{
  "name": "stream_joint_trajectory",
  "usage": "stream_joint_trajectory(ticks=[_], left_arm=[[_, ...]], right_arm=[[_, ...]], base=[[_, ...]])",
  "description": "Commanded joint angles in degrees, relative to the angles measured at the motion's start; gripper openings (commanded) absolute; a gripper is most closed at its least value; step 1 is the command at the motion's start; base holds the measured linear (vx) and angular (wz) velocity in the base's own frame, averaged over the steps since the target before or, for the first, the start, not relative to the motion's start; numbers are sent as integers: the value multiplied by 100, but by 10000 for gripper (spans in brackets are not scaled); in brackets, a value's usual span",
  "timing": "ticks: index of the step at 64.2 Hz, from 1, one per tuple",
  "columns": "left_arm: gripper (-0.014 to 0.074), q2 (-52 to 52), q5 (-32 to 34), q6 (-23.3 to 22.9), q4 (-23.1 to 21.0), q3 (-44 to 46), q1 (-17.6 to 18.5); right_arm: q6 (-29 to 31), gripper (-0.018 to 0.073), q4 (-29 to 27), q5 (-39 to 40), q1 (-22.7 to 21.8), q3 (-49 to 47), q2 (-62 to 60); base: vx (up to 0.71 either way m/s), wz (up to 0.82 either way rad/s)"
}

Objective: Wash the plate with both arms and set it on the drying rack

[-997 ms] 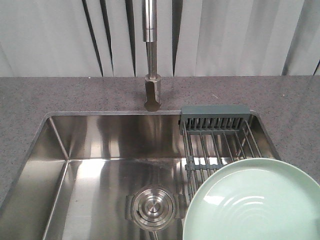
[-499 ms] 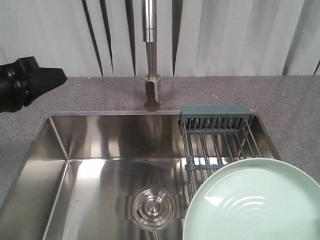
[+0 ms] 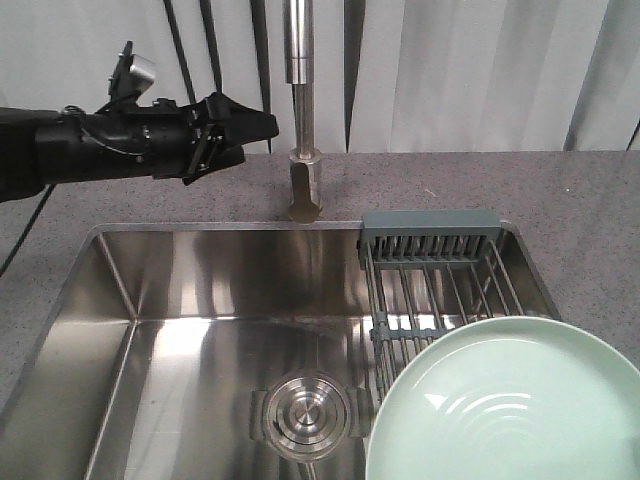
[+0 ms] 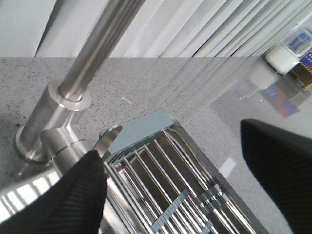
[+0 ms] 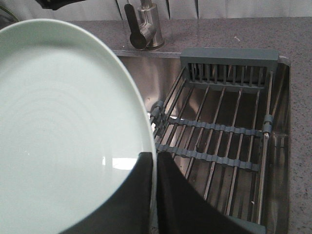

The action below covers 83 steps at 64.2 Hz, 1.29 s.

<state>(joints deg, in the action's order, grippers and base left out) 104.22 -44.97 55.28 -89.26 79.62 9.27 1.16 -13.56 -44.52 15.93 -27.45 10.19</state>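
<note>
The pale mint-green plate (image 3: 510,400) is held above the sink's right front, over the near part of the drying rack (image 3: 440,270). In the right wrist view my right gripper (image 5: 155,168) is shut on the plate's (image 5: 63,122) rim, one black finger on each face. The right gripper is out of the front view. My left arm reaches in from the left above the counter. Its gripper (image 3: 255,130) is open and empty, just left of the faucet (image 3: 303,100). In the left wrist view the left gripper (image 4: 170,141) has wide-apart jaws, with the faucet (image 4: 87,58) and the rack (image 4: 165,180) beyond it.
The steel sink (image 3: 200,290) has a round drain (image 3: 308,415) at its middle front. The rack (image 5: 219,131) spans the sink's right side, its slotted grey-green end piece at the back. Grey speckled counter (image 3: 560,200) surrounds the sink, with vertical blinds behind.
My left arm has swept in from the left edge to just beside the faucet. The plate in the right gripper has barely moved.
</note>
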Motion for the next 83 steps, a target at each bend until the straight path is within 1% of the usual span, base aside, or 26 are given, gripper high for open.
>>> stream_joint_trajectory(ticks=[1,13,24,28,36,42,56,60,69,78,83], left_arm=[[596,178,-29,27,-373,674,133],[566,935,10,19,-389,1497,258],[557,1359,3,12,-759,1837,312],[557,1477,-67,12,-844,1921,315],[557,1649,-363,12,-1166,1974,323],[557,1712,-617,12,-1203,1968,380],[557,1701,-977,12,-987,1968,595],[557,1701,-1090,12,-850,1968,644],[555,1701,-1368,-12,-431,1953,689],[555,1701,-1681,-401,126,1953,707],[555,1701,-1851,-539,433,1953,707]], right_arm=[[15,-1,-63,454,-16,-151,59],[15,-1,-63,454,-16,-151,59],[15,-1,-63,454,-16,-151,59],[15,-1,-63,454,-16,-151,59],[15,-1,-63,454,-16,-151,59],[15,-1,-63,454,-16,-151,59],[15,-1,-63,454,-16,-151,59],[15,-1,-63,454,-16,-151,59],[15,-1,-63,454,-16,-151,59],[15,-1,-63,454,-16,-151,59],[15,-1,-63,454,-16,-151,59]], base=[[0,0],[0,0],[0,0],[0,0],[0,0],[0,0],[0,0],[0,0],[0,0],[0,0],[0,0]])
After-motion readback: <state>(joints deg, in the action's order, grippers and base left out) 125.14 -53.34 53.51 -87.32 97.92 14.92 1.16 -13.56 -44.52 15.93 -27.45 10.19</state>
